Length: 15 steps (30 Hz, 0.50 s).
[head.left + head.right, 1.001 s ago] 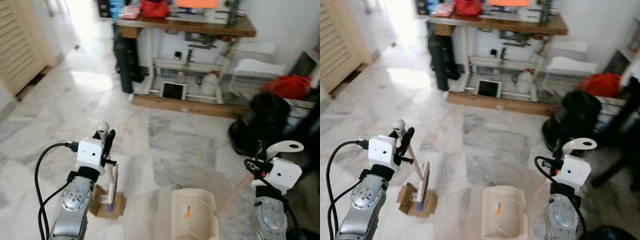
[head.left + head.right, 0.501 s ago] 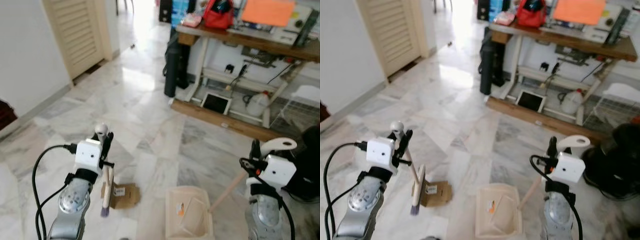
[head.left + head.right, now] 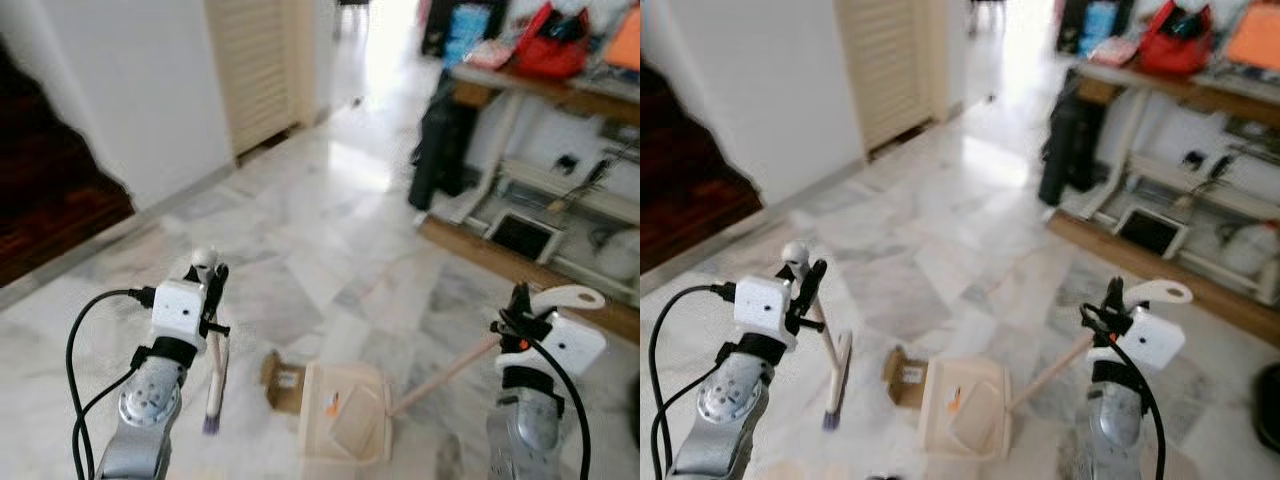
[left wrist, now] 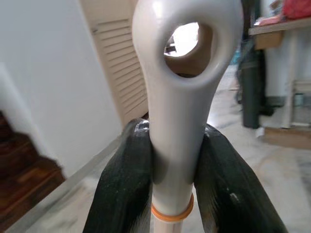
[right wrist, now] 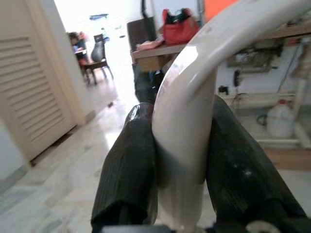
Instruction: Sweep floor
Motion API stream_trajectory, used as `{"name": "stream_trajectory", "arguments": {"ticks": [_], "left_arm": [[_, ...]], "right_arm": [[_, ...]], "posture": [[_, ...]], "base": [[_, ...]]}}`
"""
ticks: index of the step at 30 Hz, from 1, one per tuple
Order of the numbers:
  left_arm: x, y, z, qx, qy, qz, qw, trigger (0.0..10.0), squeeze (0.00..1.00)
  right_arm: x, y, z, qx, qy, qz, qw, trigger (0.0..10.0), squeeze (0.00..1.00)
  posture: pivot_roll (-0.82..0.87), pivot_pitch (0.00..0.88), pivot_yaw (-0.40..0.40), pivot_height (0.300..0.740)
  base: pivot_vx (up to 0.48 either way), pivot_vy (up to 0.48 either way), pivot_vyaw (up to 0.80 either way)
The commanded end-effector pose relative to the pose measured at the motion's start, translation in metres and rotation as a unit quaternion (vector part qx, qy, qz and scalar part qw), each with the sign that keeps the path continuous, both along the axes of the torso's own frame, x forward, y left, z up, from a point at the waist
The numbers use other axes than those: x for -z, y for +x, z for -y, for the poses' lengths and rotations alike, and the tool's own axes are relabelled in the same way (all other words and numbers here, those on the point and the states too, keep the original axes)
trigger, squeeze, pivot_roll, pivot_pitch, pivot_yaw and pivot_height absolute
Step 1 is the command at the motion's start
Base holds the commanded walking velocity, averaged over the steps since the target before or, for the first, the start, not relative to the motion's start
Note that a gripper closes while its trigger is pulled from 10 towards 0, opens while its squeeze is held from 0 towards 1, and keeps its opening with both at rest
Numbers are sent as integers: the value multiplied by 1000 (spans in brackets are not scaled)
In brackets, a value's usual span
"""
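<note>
1. Left wrist view: the left claw (image 4: pixel 171 160) is clamped on the white broom (image 3: pixel 215 375) handle, bristles above the marble floor (image 3: pixel 300 260) below it.
2. Right claw (image 5: pixel 184 145) grips the dustpan (image 3: pixel 345 425) handle; the pan hangs above the floor between both claws, a cardboard scrap (image 3: pixel 283 380) partly under it.

The dustpan (image 3: pixel 345 425) is held above the floor (image 3: pixel 330 260) between the arms. A box (image 3: pixel 283 380) is partly under its left side, and the broom (image 3: pixel 214 385) is held left of the box.
</note>
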<state>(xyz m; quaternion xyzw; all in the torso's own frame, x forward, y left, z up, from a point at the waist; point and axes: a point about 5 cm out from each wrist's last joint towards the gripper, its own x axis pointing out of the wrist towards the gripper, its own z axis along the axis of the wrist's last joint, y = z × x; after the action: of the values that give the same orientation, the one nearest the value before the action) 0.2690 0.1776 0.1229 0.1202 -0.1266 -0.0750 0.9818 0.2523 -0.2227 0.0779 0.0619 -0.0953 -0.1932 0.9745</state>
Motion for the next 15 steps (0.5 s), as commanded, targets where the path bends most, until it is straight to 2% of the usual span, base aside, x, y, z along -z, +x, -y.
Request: {"name": "stream_trajectory", "arguments": {"ticks": [1, 10, 15], "left_arm": [[-11, 0, 0, 5, 3, 22, 1000, 10000, 0], [-11, 0, 1, 5, 2, 22, 1000, 10000, 0], [-11, 0, 1, 5, 3, 21, 1000, 10000, 0]], "right_arm": [[-9, 4, -1, -2, 7, 20, 1000, 10000, 0], [-4, 5, 3, 25, 77, 17, 997, 10000, 0], [-5, 4, 4, 23, 73, 18, 997, 10000, 0]], "posture": [[119, 21, -41, 740], [120, 26, -45, 740], [120, 31, -48, 740]], "base": [[0, 0, 769], [0, 0, 769], [0, 0, 772]]}}
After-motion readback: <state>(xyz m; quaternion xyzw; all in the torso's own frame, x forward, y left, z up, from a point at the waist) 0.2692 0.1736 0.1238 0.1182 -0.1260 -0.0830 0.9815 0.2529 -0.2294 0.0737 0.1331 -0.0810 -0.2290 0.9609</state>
